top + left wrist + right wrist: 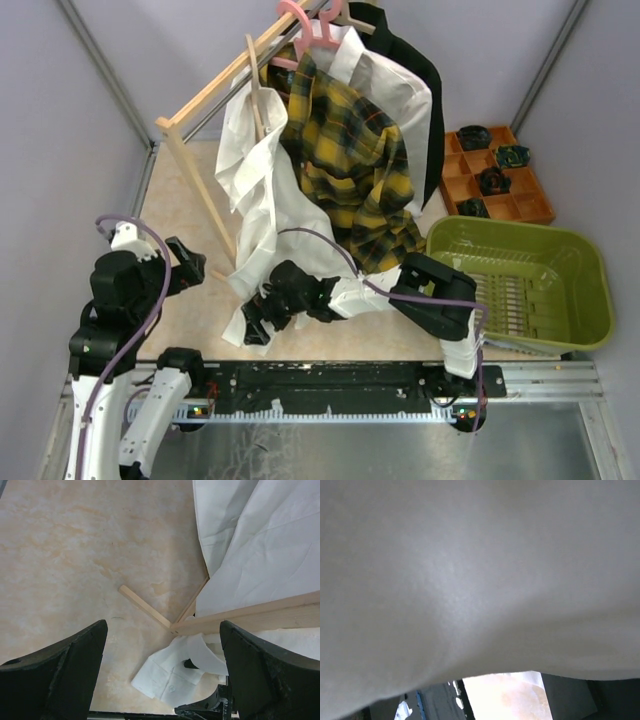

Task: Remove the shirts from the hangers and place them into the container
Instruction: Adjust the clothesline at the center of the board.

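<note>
Several shirts hang on the rack: a white shirt (255, 190) at the left, a yellow-and-green plaid one (355, 170), a second white one (395, 95) and a black one (420, 60). Pink hangers (305, 25) hook over the bar, and a beige hanger (258, 95) shows in the left white shirt. My right gripper (262, 318) sits open at that shirt's hem. White fabric (470, 570) fills most of the right wrist view. My left gripper (190, 265) stands open and apart, with a white cuff (175, 675) lying on the table beyond its fingers (65, 670). The olive container (585, 290) stands at the right.
The wooden rack (195, 170) leans from the left toward the back, its foot (145, 607) and lower beam (250, 617) close ahead of my left gripper. An orange compartment tray (455, 180) with dark items stands behind the container. Purple walls enclose the table.
</note>
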Controlling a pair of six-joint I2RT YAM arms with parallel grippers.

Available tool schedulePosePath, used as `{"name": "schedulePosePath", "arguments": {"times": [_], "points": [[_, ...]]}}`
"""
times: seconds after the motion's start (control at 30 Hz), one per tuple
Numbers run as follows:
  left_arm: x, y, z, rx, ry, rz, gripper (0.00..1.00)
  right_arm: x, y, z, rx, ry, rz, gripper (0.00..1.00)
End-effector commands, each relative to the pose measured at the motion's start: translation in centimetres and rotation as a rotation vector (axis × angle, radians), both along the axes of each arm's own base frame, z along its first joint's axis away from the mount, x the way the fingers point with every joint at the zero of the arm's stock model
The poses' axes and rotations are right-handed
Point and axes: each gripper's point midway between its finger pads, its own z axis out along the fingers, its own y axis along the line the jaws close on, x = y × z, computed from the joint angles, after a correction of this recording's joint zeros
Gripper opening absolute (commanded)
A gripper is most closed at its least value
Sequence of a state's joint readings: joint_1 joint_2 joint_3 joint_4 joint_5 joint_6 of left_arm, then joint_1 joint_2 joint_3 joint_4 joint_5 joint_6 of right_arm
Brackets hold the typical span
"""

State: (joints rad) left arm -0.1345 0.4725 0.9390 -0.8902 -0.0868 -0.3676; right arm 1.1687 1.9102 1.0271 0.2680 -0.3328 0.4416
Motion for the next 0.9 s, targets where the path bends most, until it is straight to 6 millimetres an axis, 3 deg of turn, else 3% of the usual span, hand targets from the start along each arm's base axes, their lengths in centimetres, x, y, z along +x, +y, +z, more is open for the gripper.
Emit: {"name": "schedulePosePath", "arguments": {"times": [0.0, 0.17, 0.23, 0.27, 0.3, 0.37, 0.5, 0.67, 0.77, 0.87], "points": [[0.0, 0.8, 0.9, 0.0, 0.003, 0.056, 0.99, 3.3, -1.5, -3.2, -0.099, -0.047, -0.038, 0.99], [-0.5, 1.1, 0.9, -0.012, -0.007, 0.081, 0.99, 3.6, -1.0, -2.0, -0.092, -0.057, -0.031, 0.99], [-0.6, 1.1, 1.3, -0.012, -0.024, 0.076, 0.99, 3.2, -1.6, -0.1, -0.065, -0.062, -0.037, 0.99], [-0.6, 1.1, 1.5, -0.011, -0.03, 0.075, 0.99, 3.0, -2.2, 1.7, -0.036, -0.078, -0.052, 0.99], [-0.5, 1.1, 1.6, -0.01, -0.033, 0.075, 0.99, 2.9, -3.3, 1.9, -0.041, -0.085, -0.075, 0.99], [-0.4, 1.1, 1.9, -0.016, -0.042, 0.076, 0.99, 2.8, -6.0, 5.1, 0.0, -0.126, -0.144, 0.99], [0.0, 0.3, 2.5, -0.06, -0.079, 0.051, 0.99, 1.4, -11.4, 8.2, 0.029, -0.151, -0.229, 0.99], [-0.2, -3.4, 4.1, -0.118, -0.148, -0.162, 0.99, 0.4, -17.0, 11.7, 0.069, -0.171, -0.35, 0.99], [-1.5, -6.1, 5.8, -0.115, -0.223, -0.361, 0.99, 0.5, -19.6, 13.7, 0.111, -0.187, -0.441, 0.99], [-3.1, -7.1, 7.1, -0.106, -0.281, -0.453, 0.99, 0.8, -21.3, 16.2, 0.163, -0.217, -0.507, 0.99]]}}
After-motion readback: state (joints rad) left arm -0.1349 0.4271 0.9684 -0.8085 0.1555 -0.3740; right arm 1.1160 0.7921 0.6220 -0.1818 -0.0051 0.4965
